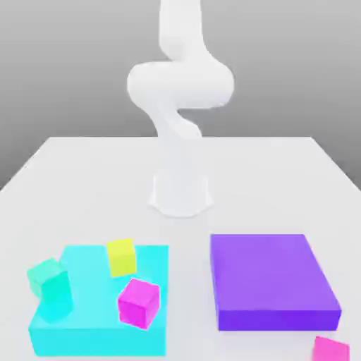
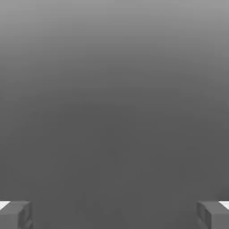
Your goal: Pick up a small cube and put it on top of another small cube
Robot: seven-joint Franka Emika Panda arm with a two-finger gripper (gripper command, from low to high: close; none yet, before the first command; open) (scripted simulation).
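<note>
The small hot-pink cube point(image 1: 330, 349) lies on the white table at the front edge, on the exterior view's right, just in front of the purple slab. On the cyan slab point(image 1: 92, 333) rest three other small cubes: a purplish magenta one point(image 1: 139, 302), a yellow one point(image 1: 121, 257) and a teal one point(image 1: 49, 280) at the slab's left edge. My arm point(image 1: 180, 92) rises from its base behind them and leaves the picture's top. In the hand view my gripper point(image 2: 114, 214) is open, its grey fingers point(image 2: 15, 214) far apart with nothing but grey backdrop between them.
A flat purple slab point(image 1: 271, 282) lies on the exterior view's right, beside the cyan slab with a narrow gap between them. The arm's white base point(image 1: 180, 194) stands mid-table behind both slabs. The white table point(image 1: 84, 183) stretches back to a grey wall.
</note>
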